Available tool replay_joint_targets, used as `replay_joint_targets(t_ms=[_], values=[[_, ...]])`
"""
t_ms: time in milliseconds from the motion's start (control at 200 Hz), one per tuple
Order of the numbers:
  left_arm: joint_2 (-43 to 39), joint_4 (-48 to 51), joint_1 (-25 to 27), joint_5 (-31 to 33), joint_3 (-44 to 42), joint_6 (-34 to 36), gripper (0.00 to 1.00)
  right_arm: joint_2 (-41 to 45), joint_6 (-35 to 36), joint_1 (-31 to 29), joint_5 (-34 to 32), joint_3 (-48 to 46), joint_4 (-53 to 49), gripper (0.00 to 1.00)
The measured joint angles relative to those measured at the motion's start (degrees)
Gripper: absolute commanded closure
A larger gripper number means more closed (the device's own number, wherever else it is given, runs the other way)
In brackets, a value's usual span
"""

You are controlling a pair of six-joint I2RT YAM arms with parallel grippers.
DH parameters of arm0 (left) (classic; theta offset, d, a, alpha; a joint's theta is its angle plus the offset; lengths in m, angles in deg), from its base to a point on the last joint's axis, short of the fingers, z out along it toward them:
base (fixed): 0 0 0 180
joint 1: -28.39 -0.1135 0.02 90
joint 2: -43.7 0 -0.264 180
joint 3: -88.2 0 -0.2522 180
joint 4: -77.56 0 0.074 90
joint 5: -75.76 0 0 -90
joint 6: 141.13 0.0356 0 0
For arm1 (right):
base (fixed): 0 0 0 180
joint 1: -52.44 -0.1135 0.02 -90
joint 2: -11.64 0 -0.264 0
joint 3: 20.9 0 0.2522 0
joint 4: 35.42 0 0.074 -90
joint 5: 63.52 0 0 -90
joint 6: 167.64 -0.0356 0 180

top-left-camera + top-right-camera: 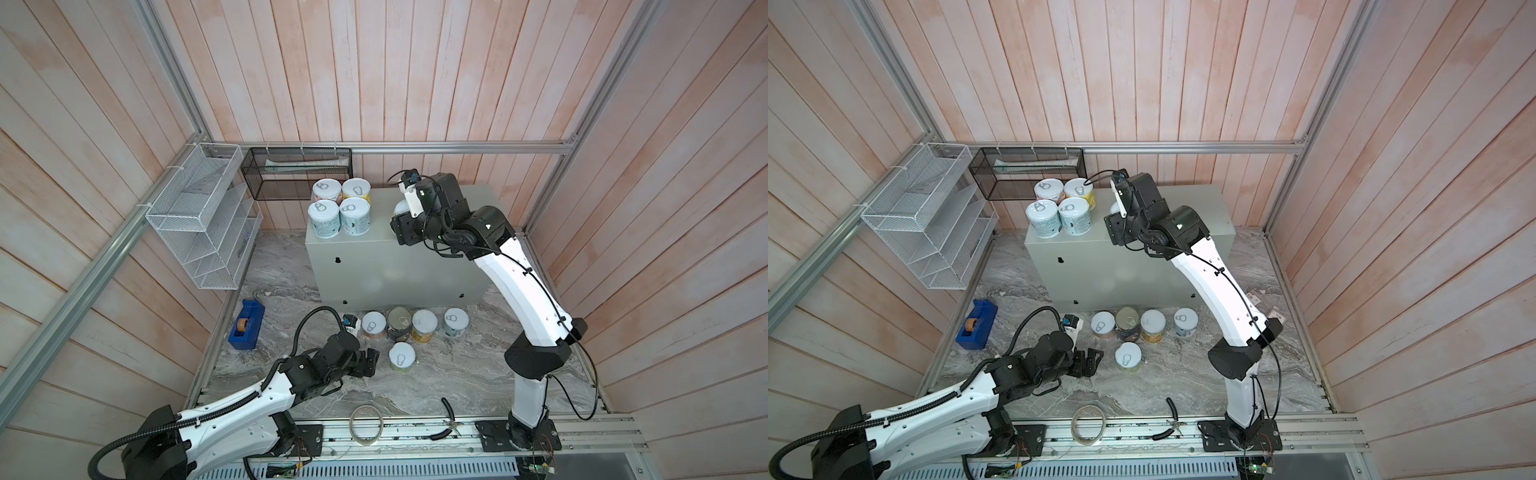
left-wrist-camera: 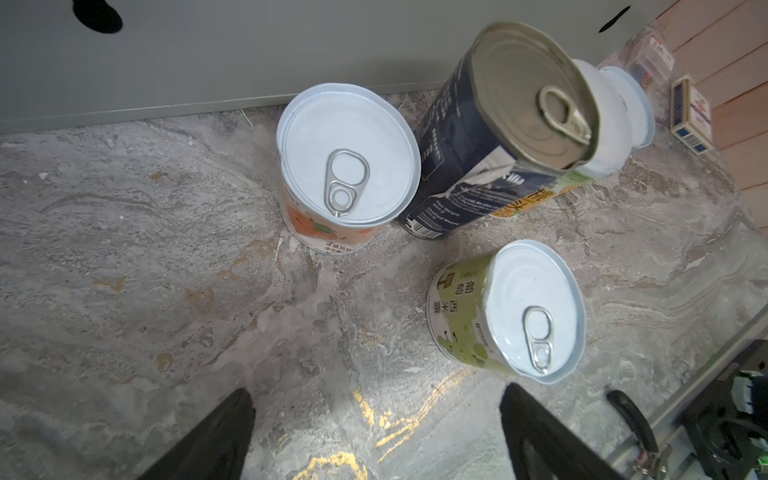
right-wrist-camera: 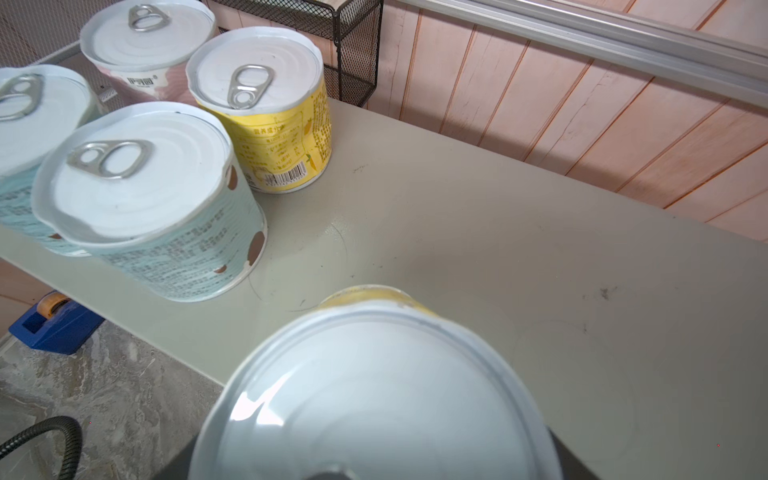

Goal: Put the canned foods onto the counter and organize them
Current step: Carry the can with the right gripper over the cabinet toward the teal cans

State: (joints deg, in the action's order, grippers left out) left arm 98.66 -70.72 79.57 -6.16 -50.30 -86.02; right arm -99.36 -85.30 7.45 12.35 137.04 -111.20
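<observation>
A blue tape dispenser [image 1: 246, 328] lies on the marble surface [image 1: 291, 270] left of the counter [image 1: 395, 266]. On the counter's left end, four upright cans [image 1: 354, 216] form a tight square. Before the counter's front, the left gripper [image 1: 371, 362] stands with jaws apart and empty, beside a green-labelled can [image 1: 402, 357]. A row of four cans [image 1: 399, 326] lines the counter's foot. Above the counter's top, right of the square, the right gripper [image 1: 402, 222] clasps a yellow-labelled can [image 3: 374, 390]; whether it touches the top cannot be told.
</observation>
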Motion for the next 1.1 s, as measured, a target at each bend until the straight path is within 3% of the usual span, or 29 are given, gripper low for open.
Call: replay_joint_targets(t_ms=[200,455,775,895,1100], values=[[0.6,-0.5,0.0,-0.2,0.0,0.0,0.05,-0.4,0.0,0.6,1.2,0.7,0.0,1.00],[0.9,-1.3,0.0,-0.2,0.0,-0.1,0.05,-1.5,0.0,1.6,2.3,1.6,0.0,0.89],[1.7,-1.3,0.0,-0.2,0.0,-0.2,0.05,-2.6,0.0,2.0,2.5,2.1,0.4,0.48],[1.8,-1.3,0.0,-0.1,0.0,-0.2,0.05,-2.6,0.0,2.1,2.5,2.1,0.4,0.23],[2.4,-1.3,0.0,0.0,0.0,-0.2,0.05,-2.6,0.2,2.5,3.0,2.8,2.2,0.13]])
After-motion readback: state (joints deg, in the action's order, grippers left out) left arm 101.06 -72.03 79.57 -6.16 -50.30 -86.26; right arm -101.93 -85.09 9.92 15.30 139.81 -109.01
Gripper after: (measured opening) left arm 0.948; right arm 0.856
